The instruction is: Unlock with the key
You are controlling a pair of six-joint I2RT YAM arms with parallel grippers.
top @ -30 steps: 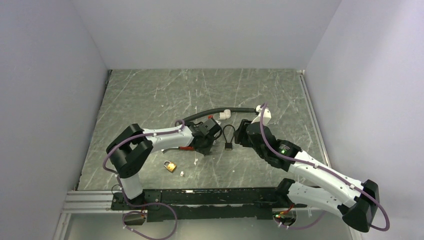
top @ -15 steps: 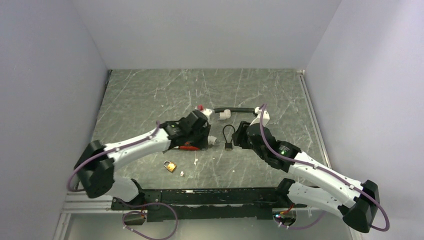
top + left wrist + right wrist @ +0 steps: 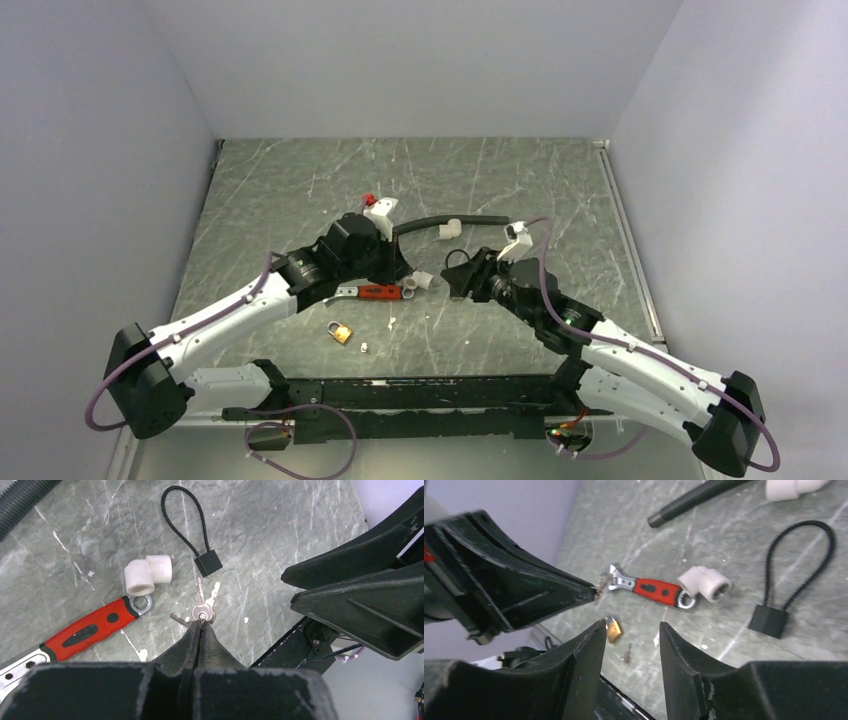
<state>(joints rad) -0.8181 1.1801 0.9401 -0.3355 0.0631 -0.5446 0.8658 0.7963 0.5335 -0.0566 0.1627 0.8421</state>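
Left gripper (image 3: 201, 623) closed, key (image 3: 200, 591) pinched at tips

Arms (image 3: 225, 312): white links, black joints, purple cables (image 3: 544, 270); black wedge-shaped claw fingers (image 3: 584, 665).

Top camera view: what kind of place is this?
Likely a robot lab test cell: a marbled table boxed in by plain walls, left arm and right arm bolted at its edge, and props like a wrench and padlock.
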